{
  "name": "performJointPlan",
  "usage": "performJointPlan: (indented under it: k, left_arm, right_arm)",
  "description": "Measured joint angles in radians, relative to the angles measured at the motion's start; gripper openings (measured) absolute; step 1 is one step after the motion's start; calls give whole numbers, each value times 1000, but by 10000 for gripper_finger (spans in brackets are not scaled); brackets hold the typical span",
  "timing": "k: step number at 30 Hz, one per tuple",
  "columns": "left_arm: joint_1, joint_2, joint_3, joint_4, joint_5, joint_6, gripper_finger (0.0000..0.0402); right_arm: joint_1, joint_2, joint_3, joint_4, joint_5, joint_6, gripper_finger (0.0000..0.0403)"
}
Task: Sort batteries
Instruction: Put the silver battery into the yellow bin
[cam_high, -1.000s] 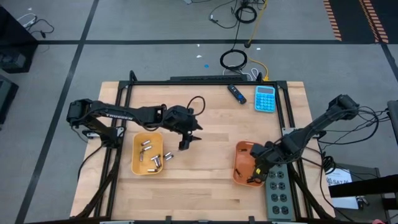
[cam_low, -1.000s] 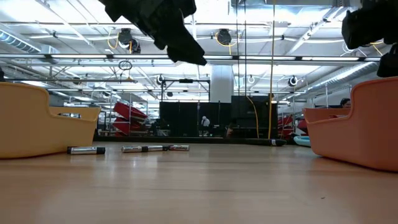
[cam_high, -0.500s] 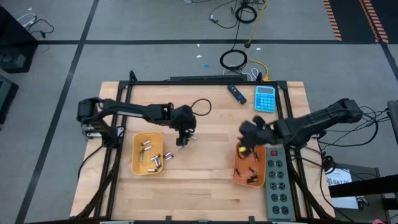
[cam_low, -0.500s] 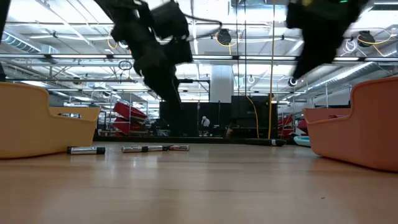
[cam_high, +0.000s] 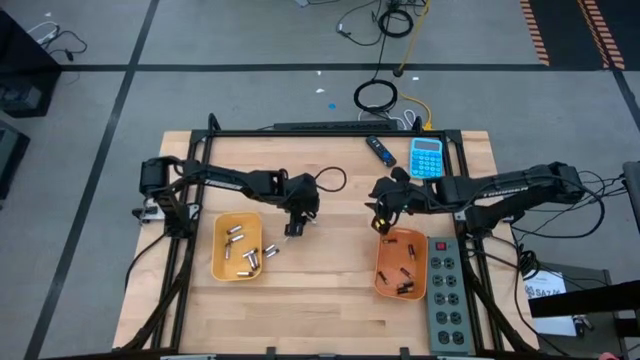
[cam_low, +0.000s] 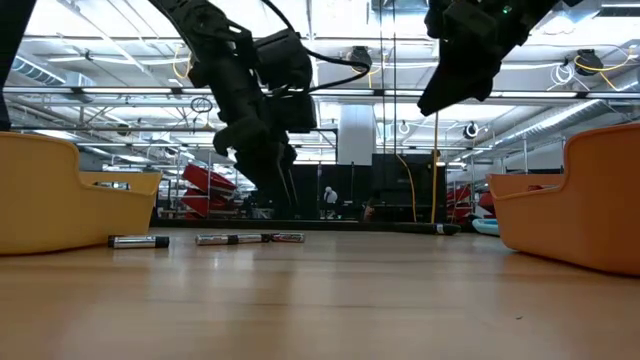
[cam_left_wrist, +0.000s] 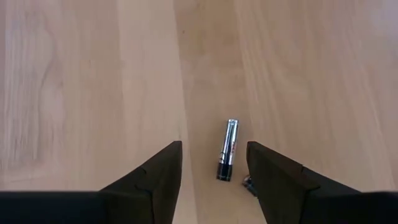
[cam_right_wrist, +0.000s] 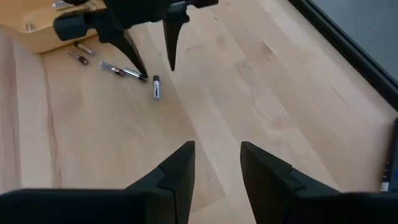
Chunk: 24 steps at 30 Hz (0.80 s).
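Both grippers hang above the table and hold nothing. My left gripper (cam_left_wrist: 211, 158) is open and points down, its fingers on either side of a silvery battery with a dark end (cam_left_wrist: 227, 149) that lies flat on the wood; I see no touch. More loose batteries (cam_right_wrist: 118, 68) lie beside the yellow tray (cam_high: 222, 262), which holds silvery batteries (cam_high: 236, 236). My right gripper (cam_right_wrist: 217, 155) is open and raised over the middle of the table (cam_high: 383, 212), just beyond the far end of the orange tray (cam_high: 384, 268), which holds dark batteries (cam_high: 404, 272).
A blue calculator (cam_high: 426, 158) and a dark remote control lie near the far edge. A grey power strip (cam_high: 447, 300) sits right of the orange tray. A black cable loop (cam_high: 331, 180) curls behind the left gripper. Bare wood lies between the trays.
My right gripper has risen out of the orange tray and swung toward the far edge and the table's middle. My left gripper has come down toward the loose batteries and shifted slightly left, now pointing downward. The batteries have not moved.
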Motion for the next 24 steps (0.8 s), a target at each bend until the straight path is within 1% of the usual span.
performJointPlan:
  k: [5,11,15,17,18,20,21,22,24]
  left_arm:
    - [-2,23,0,16,-1,-1,189]
    - [-21,92,-1,37,-3,1,189]
    - [-27,120,1,58,-38,2,181]
    - [-28,131,3,56,-42,8,154]
    - [-28,136,3,53,-42,10,129]
    - [-28,144,4,45,-42,18,59]
    - [-28,145,5,36,-42,20,34]
    - [-27,145,5,34,-41,21,25]
    - [-33,146,4,34,-48,23,25]
  right_arm:
    - [0,7,0,36,0,2,118]
    - [16,49,0,65,0,9,118]
    - [28,77,-1,73,0,20,118]
    - [34,89,-1,77,1,20,118]
    - [37,95,-1,81,2,20,118]
    - [38,100,-1,80,3,10,118]
    - [38,105,-1,84,5,1,118]
    - [38,107,-1,94,5,-13,118]
    - [35,114,-1,103,13,-57,118]
